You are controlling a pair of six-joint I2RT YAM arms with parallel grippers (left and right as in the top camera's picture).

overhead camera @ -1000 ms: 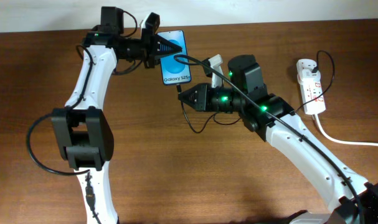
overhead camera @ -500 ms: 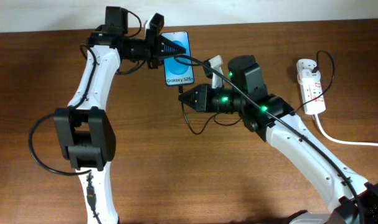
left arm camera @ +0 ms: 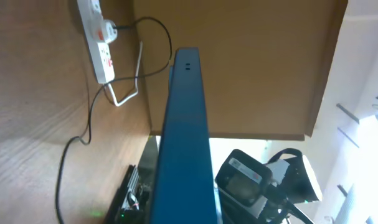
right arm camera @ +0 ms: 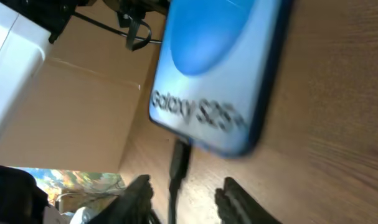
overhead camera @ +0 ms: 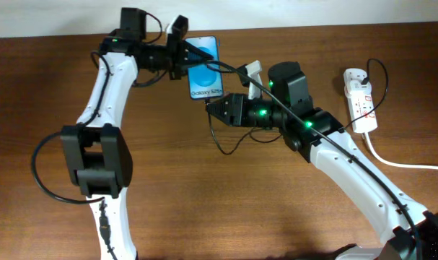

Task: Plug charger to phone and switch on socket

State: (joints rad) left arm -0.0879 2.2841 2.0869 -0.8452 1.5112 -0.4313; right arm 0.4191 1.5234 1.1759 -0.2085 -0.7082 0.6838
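Note:
The phone has a bright blue screen with "Galaxy S25+" text. My left gripper is shut on its upper end and holds it tilted off the table. In the left wrist view I see it edge-on. The charger, a thin black cable, loops below the phone. In the right wrist view its connector tip meets the phone's bottom edge. My right gripper is open with the cable between its fingers, just below the phone. The white socket lies at the far right.
The socket's thick white cord runs off to the right table edge. The socket also shows in the left wrist view, with the thin black cable leading away from it. The table's back edge lies just behind the phone.
My left gripper has kept the phone in about the same place. My right gripper has crept up closer to the phone's bottom edge.

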